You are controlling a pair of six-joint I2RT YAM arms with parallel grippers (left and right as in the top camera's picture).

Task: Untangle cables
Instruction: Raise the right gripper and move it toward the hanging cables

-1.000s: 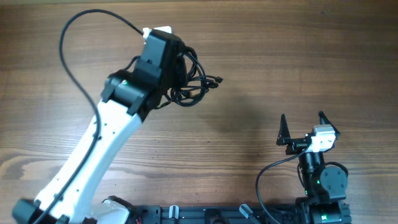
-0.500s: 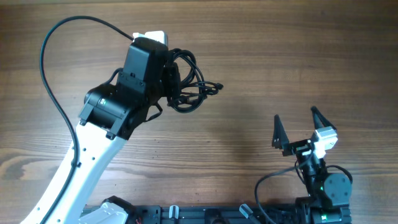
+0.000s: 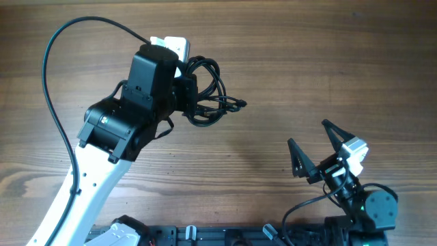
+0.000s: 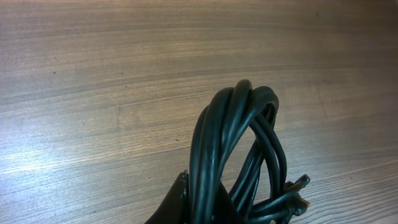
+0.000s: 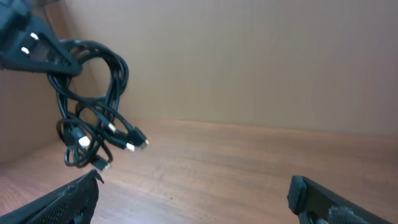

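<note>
A tangled bundle of thin black cables (image 3: 209, 97) is clamped in the left gripper (image 3: 186, 87), upper left of centre, lifted above the brown wooden table (image 3: 307, 55); the right gripper (image 3: 308, 134) is held spread apart, lower right

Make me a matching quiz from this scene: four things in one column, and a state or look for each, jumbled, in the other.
Column one
1. left gripper
2. right gripper
3. cables
4. table

Column two
A. brown wood grain
B. fingers spread wide, holding nothing
C. black bundle dangling above the wood
D. fingers shut on the bundle

Pairs: 1-D, 2-B, 3-C, 4-A
</note>
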